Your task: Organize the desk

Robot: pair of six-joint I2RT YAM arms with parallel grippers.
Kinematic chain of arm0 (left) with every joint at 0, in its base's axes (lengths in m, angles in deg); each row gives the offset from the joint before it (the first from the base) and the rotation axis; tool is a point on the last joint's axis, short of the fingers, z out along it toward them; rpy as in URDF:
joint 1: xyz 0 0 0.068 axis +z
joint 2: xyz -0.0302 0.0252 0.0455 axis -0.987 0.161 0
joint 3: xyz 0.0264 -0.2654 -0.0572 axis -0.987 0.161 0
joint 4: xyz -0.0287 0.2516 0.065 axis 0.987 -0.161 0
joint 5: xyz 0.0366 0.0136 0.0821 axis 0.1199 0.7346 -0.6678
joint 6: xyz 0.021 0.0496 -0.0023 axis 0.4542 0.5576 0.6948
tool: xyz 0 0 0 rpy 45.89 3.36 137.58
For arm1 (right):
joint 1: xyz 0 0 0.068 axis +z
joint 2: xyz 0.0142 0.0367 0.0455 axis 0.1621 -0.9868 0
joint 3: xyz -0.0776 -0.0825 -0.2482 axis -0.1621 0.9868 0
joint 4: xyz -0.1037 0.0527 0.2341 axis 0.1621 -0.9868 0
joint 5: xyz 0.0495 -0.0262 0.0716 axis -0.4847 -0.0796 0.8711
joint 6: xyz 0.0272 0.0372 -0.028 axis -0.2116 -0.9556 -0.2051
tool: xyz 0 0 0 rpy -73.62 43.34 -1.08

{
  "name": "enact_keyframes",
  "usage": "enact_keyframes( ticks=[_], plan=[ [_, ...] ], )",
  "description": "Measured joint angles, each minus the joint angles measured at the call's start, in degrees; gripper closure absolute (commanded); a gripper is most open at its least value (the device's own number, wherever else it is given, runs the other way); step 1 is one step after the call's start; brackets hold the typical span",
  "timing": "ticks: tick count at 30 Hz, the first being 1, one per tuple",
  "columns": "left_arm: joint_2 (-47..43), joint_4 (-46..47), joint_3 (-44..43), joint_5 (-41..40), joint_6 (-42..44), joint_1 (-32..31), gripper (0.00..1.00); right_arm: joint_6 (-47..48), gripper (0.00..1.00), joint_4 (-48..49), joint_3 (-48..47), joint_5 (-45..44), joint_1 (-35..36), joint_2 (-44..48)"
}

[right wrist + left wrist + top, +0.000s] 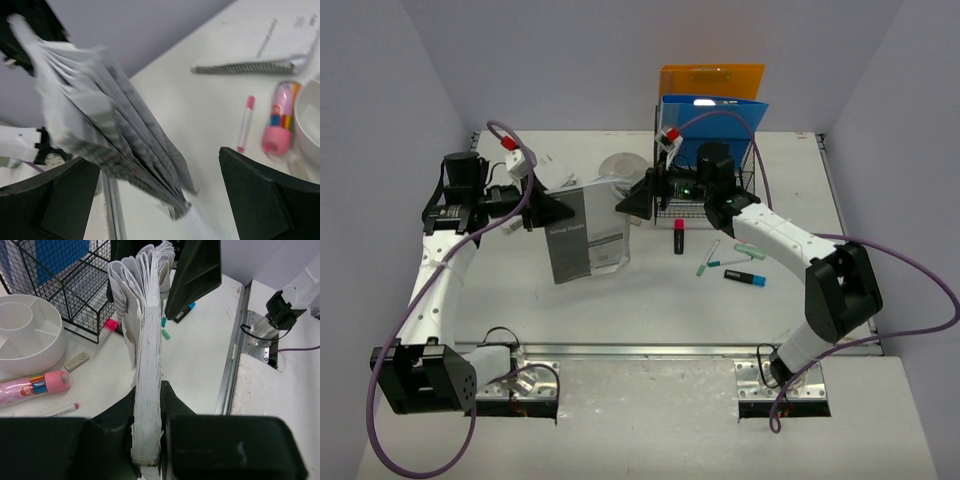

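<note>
The white table (650, 310) fills the view, with its metal rail (650, 350) running along the near edge in front of the arm bases. At the back, just right of centre, stands a black wire rack (748, 178) with a blue folder (715, 125) and an orange folder (710, 80) upright in it.

Left of centre, a thick paper booklet (585, 240) is held above the table. The left gripper (548, 210) is clamped narrow on one of its edges. The right gripper (638, 200) has its jaws spread wide on either side of the opposite edge, touching nothing that I can see. That free edge has fanned open into loose leaves.

Smaller things lie around: a round white divided tray (25, 330) beside the rack, a spiral notebook (260, 55) at the far left, a pink glue stick (35, 385), and a red marker (678, 237) among several pens right of centre.

The fanned leaves are the main risk. If the right gripper closes now, it may catch only some pages and crease or tear them. With a grip on one edge only, the booklet could sag or slide out. A careless swing toward the rack could snag pages on the wire or sweep the tray and pens aside.
</note>
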Motion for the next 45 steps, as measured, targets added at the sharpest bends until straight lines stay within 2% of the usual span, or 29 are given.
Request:
enact_keyframes(
  ticks=[3, 6, 8, 10, 12, 13, 17, 22, 27, 30, 34, 37, 41, 45],
  plan=[
    [0.0, 0.7, 0.0, 0.1, -1.8, 0.0, 1.0, -4.1, 0.11, 7.8, -0.3, 5.4, 0.4, -0.6],
    [0.0, 2.1, 0.1, 0.4, -3.7, 0.0, 1.0, -6.2, 0.31, 12.8, -1.2, 9.6, 0.8, -1.2],
    [0.0, 3.7, 0.2, 0.5, -5.1, 0.0, 1.0, -6.6, 0.53, 14.5, -1.4, 11.7, 1.1, -1.3],
    [0.0, 5.1, 0.3, 0.5, -6.3, 0.0, 1.0, -6.2, 0.69, 14.4, -1.6, 12.8, 1.4, -1.3],
    [0.0, 6.3, 0.4, 0.3, -7.3, -0.1, 1.0, -5.2, 0.92, 13.7, -1.8, 13.4, 1.5, -1.3],
    [0.0, 6.6, 0.4, -0.2, -7.8, -0.3, 1.0, -4.3, 0.99, 12.7, -2.0, 13.4, 1.5, -1.3],
    [-0.4, 7.0, 0.4, -7.4, -8.6, -3.6, 1.0, 1.6, 1.0, 5.2, -3.8, 10.6, 1.3, -1.0],
    [-1.5, 10.8, 0.4, -23.0, -10.8, -14.1, 1.0, 10.0, 1.0, -7.7, -6.3, 1.7, 0.4, 2.2],
    [-1.5, 20.2, 0.4, -39.6, -14.5, -26.4, 1.0, 17.7, 1.0, -16.1, -6.6, -10.5, 0.1, 10.5],
    [1.4, 26.6, -1.3, -46.3, -15.3, -32.3, 1.0, 22.9, 1.0, -19.0, -6.6, -18.0, -0.1, 15.4],
    [9.3, 29.5, -9.1, -50.8, -13.2, -37.6, 1.0, 29.0, 1.0, -19.4, -5.9, -26.4, -2.0, 20.0],
    [18.1, 29.4, -19.7, -53.0, -11.2, -40.0, 1.0, 31.9, 1.0, -16.2, -5.3, -28.8, -6.0, 21.3],
    [28.0, 32.1, -30.2, -54.8, -8.8, -41.4, 1.0, 33.8, 1.0, -10.5, -4.3, -28.7, -12.2, 21.2],
    [33.4, 35.5, -34.7, -56.3, -7.4, -42.1, 1.0, 34.3, 1.0, -4.4, -3.2, -25.0, -17.1, 19.6]
  ],
)
